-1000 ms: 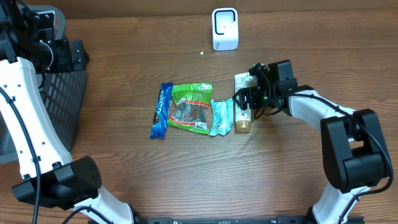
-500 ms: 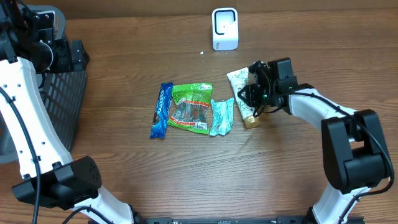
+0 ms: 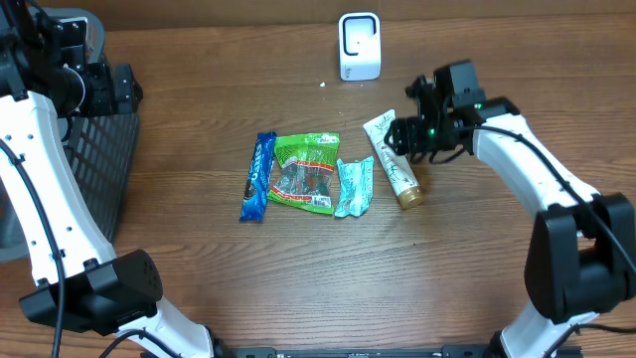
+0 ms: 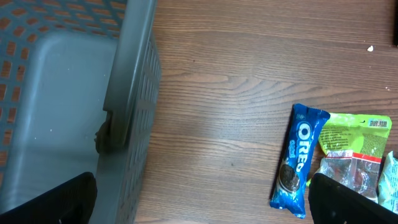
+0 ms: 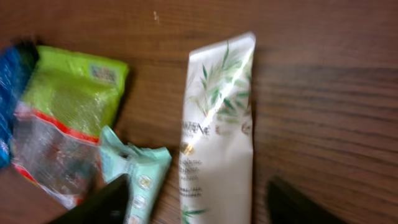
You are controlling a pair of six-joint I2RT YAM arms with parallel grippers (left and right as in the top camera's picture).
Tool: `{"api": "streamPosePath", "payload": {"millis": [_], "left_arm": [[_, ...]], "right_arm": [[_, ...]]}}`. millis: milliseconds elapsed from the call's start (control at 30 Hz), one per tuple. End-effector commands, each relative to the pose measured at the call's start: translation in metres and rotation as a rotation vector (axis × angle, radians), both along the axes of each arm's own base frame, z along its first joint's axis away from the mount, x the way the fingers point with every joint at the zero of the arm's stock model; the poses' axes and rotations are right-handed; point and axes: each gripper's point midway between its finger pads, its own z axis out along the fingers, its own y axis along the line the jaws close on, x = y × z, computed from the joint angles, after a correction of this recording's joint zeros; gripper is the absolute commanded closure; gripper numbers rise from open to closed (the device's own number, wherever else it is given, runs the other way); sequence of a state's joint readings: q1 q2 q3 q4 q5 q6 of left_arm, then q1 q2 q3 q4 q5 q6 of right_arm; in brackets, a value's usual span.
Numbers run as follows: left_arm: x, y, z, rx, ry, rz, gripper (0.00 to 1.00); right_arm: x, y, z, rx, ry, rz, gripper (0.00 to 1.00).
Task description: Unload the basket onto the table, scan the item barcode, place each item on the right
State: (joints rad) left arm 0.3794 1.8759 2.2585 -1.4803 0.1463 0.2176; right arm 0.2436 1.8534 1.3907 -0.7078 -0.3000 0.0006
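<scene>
Counter [image 3: 298, 288]: wooden, and it carries everything.

Basket [image 3: 99, 159]: dark mesh, at the counter's left edge. The left arm [image 3: 35, 179] is above it. We note the left jaws spread wide and holding nothing, with their fingertips [image 4: 59, 199] at the bottom corners of the wrist view.

Right arm [image 3: 517, 164]: it reaches in from the right toward the row of items.

Scanner [image 3: 359, 46]: white, at the far edge and well apart from the row.

The row, from left to right, is:
- Oreo pack [image 3: 258, 176]
- green snack bag [image 3: 306, 171]
- teal packet [image 3: 354, 186]
- tube [image 3: 393, 167]

Tube: white with a leaf print and a gold cap, lying flat on the counter just beside the teal packet. Its cap end points toward the near edge.

We see the right jaws parted wider than the tube and gripping nothing. In the wrist view the tube lies between the two dark fingertips [image 5: 99, 202], with bare counter showing on both sides. In the overhead view the jaws are at the tube's crimped end.
</scene>
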Motion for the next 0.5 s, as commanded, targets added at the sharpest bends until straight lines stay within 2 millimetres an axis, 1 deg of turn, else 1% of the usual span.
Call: {"api": "streamPosePath", "payload": {"millis": [0,33,133,233,333,467], "left_arm": [[-0.002,-0.006,0.008,0.009,-0.022,-0.033,0.0],[-0.002,-0.006,0.008,0.009,-0.022,-0.033,0.0],[-0.002,-0.006,0.008,0.009,-0.022,-0.033,0.0],[-0.002,-0.006,0.008,0.009,-0.022,-0.033,0.0],[-0.002,-0.006,0.008,0.009,-0.022,-0.033,0.0],[-0.002,-0.006,0.008,0.009,-0.022,-0.033,0.0]], "right_arm": [[0.006,0.007,0.025,-0.131,-0.11,0.005,0.56],[0.004,0.006,0.021,-0.196,-0.12,-0.002,0.65],[0.0,0.007,0.018,-0.249,-0.122,0.001,0.67],[-0.001,0.009,0.015,-0.244,-0.112,0.007,0.75],[-0.003,0.015,0.012,-0.213,-0.098,0.025,0.82],[0.0,0.017,-0.003,-0.216,-0.074,0.031,0.87]]}}
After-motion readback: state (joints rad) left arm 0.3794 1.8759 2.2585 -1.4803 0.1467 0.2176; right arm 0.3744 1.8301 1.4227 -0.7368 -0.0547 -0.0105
